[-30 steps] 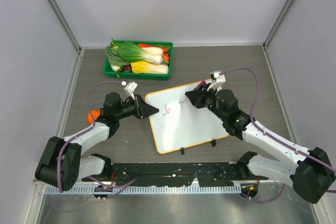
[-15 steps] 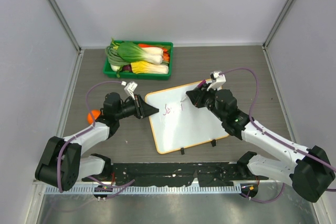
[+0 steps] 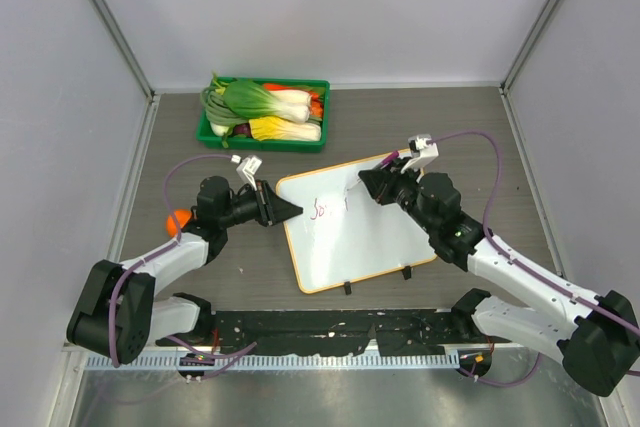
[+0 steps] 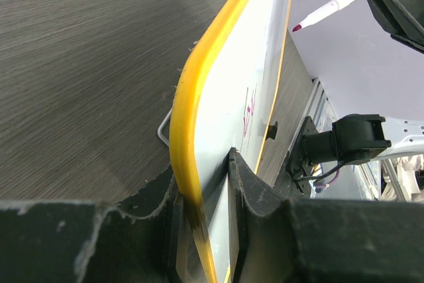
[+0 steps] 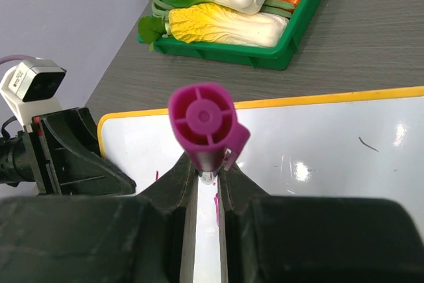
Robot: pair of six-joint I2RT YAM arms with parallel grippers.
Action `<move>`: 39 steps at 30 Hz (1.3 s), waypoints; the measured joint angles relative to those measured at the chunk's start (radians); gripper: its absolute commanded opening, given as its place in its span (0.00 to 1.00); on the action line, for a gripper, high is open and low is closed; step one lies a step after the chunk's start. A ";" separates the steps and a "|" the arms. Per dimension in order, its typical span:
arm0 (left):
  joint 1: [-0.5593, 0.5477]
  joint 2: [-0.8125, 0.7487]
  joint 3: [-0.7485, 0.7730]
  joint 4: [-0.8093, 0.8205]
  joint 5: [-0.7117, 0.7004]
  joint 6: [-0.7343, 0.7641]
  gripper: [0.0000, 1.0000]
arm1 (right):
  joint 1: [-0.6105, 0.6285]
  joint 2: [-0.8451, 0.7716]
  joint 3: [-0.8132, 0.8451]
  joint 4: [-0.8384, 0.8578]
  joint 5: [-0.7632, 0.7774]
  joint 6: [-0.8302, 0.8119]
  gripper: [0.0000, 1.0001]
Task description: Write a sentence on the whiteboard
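1. So, the whiteboard (image 3: 350, 232) is a glossy white rectangle with rounded corners, a thin orange-yellow rim and two small black feet on its near edge. It sits skewed in the middle of the table, between the two arms and nearer than the green tray.
2. The sentence (image 3: 328, 207) is only a short scrap of thin purple-pink cursive so far (too small to read), on the board's upper left part, close to the left arm's fingers.
3. The left gripper (image 4: 202, 183) is clamped on the board's left edge. In the wrist view one matte black finger sits on each side of the yellow rim.
4. The right gripper (image 5: 207, 164) is clenched around a marker (image 4: 331, 8) with a white barrel, a magenta tip and a chunky purple end cap. It's pointing down over the board's top part, but it's hard to say whether the tip touches.
5. The green tray (image 3: 318, 137) is a shallow plastic bin at the back of the table, packed with shiny toy vegetables (image 3: 265, 107): leafy green-and-white ones, a pale yellow one and something orange.
6. The table (image 3: 460, 132) is dark grey-brown with a fine woodgrain. Plain pale grey walls (image 3: 330, 7) with metal corner posts box it in, and a black rail over bare metal runs along the near edge.
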 measured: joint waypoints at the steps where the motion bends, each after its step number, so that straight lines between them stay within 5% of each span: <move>1: 0.000 0.000 0.000 0.000 0.000 0.000 0.00 | 0.000 0.000 -0.001 -0.004 0.004 -0.003 0.01; 39: 0.000 0.000 0.000 -0.001 -0.001 0.000 0.00 | 0.000 0.016 -0.033 -0.035 -0.003 -0.036 0.01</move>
